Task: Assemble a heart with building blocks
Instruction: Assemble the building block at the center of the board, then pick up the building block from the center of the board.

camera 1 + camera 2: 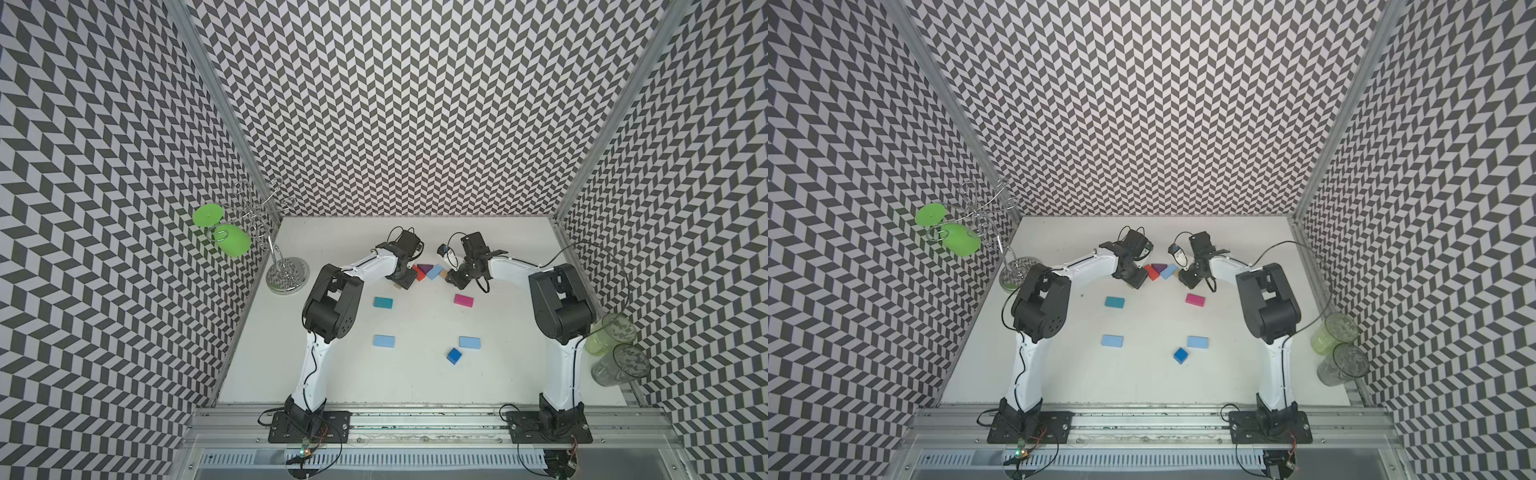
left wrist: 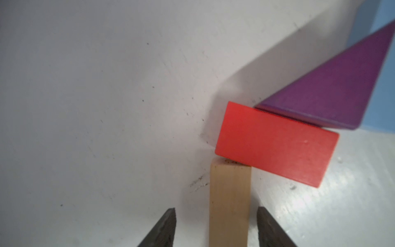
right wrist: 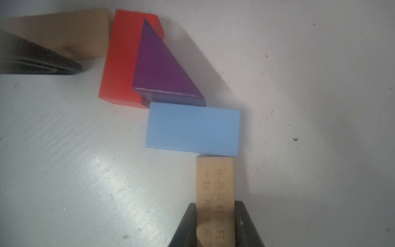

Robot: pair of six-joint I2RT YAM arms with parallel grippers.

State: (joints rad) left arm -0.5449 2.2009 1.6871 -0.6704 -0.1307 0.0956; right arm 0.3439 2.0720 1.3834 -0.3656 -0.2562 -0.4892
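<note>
the heart [image 1: 424, 269] is started at 12 o'clock on the table [image 1: 415, 386], left claw [image 2: 215, 210] hangs open around the left tan block [image 2: 229, 192], right claw [image 3: 214, 205] pinches the right tan block [image 3: 214, 181], and they're probably light, stiff, slick wood, so grip the long sides.

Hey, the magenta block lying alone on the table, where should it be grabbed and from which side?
Come straight down from above and pinch the magenta block across its two long edges, at mid-length. It lies flat on the table, so only its thin sides offer a grip, and its short span probably suits the jaws best. Nothing crowds it.
</note>
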